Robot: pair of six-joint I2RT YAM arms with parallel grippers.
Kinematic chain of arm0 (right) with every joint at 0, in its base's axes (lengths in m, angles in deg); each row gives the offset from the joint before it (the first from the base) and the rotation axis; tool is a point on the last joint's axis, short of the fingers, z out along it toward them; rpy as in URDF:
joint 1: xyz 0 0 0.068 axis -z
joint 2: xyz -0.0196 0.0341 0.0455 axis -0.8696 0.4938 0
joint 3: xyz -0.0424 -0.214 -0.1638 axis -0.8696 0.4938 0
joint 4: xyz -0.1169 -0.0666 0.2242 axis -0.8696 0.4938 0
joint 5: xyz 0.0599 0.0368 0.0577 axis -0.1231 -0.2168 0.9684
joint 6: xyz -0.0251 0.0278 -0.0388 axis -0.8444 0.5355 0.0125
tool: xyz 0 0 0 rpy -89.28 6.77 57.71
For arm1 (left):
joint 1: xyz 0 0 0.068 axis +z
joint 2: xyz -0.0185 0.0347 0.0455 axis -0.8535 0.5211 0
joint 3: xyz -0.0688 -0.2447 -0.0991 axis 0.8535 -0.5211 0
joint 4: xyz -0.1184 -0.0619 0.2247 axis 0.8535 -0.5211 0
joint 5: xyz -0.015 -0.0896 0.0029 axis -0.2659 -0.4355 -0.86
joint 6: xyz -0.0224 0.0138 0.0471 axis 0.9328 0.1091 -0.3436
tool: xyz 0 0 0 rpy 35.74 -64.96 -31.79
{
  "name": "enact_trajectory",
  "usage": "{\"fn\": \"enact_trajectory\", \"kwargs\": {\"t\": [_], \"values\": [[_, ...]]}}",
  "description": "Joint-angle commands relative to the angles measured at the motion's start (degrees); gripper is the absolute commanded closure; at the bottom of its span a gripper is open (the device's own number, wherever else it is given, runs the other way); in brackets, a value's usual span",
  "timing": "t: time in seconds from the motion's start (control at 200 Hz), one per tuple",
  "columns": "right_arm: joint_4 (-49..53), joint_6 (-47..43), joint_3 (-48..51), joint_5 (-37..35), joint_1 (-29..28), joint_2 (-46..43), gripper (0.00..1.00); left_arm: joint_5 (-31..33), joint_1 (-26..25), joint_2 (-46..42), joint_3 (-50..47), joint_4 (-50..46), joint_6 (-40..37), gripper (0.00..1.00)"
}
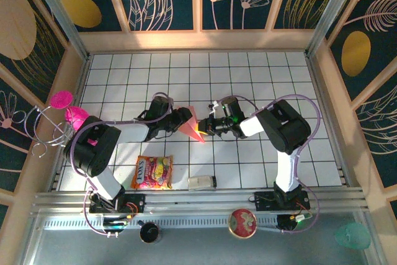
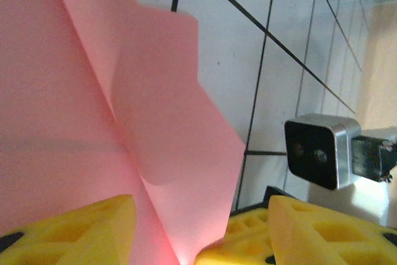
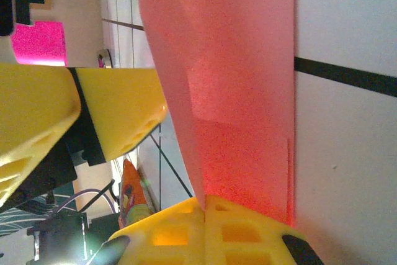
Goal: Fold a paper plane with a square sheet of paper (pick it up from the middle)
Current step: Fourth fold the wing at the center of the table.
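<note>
**Limp paper plane between two arms**

The paper plane (image 1: 193, 126) sits mid-frame over the tiled surface (image 1: 260, 79). It looks featherlight, floppy and easily creased. The right jaws are clamped on it. The left jaws straddle it, but I cannot tell whether they pinch. It is best held along the centre crease.

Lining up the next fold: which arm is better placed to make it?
Likely left. The right jaws are shut on the folded paper, anchoring it. The left jaws stand apart with the paper between them, so that arm looks free to reposition and crease.
</note>
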Motion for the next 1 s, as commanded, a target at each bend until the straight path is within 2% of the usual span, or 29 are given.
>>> {"fn": "enact_trajectory", "kwargs": {"t": [0.0,0.23,0.546,0.731,0.996], "values": [[-2.0,1.0,0.9,1.3,1.6,1.1,0.98,4.4,-0.7,0.6,2.4,-7.1,-3.5,0.43],[-2.5,1.4,1.1,1.2,1.9,1.3,0.98,5.3,-1.1,2.8,4.0,-8.8,-4.4,0.49],[-2.9,1.4,1.2,1.5,2.0,1.8,0.97,5.1,-1.8,5.6,7.6,-11.0,-6.1,0.43],[-2.8,1.2,1.2,1.9,1.9,2.3,0.97,5.0,-2.1,5.7,7.9,-11.2,-6.4,0.43],[-2.6,1.0,0.9,2.0,1.9,2.5,0.97,10.1,-2.8,8.7,11.7,-21.5,-6.5,0.45]]}}
